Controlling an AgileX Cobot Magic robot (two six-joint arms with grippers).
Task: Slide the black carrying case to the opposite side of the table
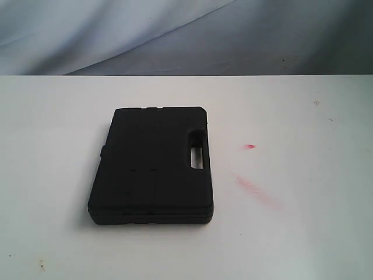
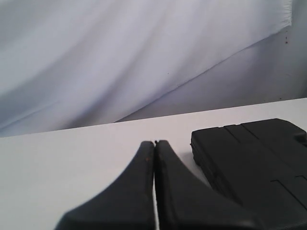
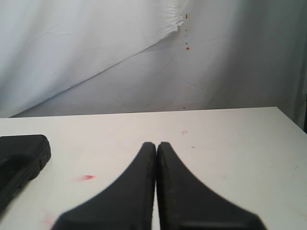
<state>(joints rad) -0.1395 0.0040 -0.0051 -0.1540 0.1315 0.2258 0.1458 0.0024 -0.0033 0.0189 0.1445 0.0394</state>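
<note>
The black carrying case (image 1: 152,165) lies flat on the white table (image 1: 303,233), a little left of the middle, its handle cutout (image 1: 197,150) on its right side. Neither arm shows in the exterior view. In the left wrist view my left gripper (image 2: 155,143) is shut with nothing in it, and a corner of the case (image 2: 259,158) lies a short way off, apart from the fingertips. In the right wrist view my right gripper (image 3: 156,143) is shut and empty over bare table, with the case's corner (image 3: 21,155) well away from it.
Red smear marks (image 1: 252,185) and a small red spot (image 1: 250,146) lie on the table right of the case. Small dark specks (image 1: 41,265) sit near the front left edge. A pale draped cloth (image 1: 175,35) hangs behind the table's far edge.
</note>
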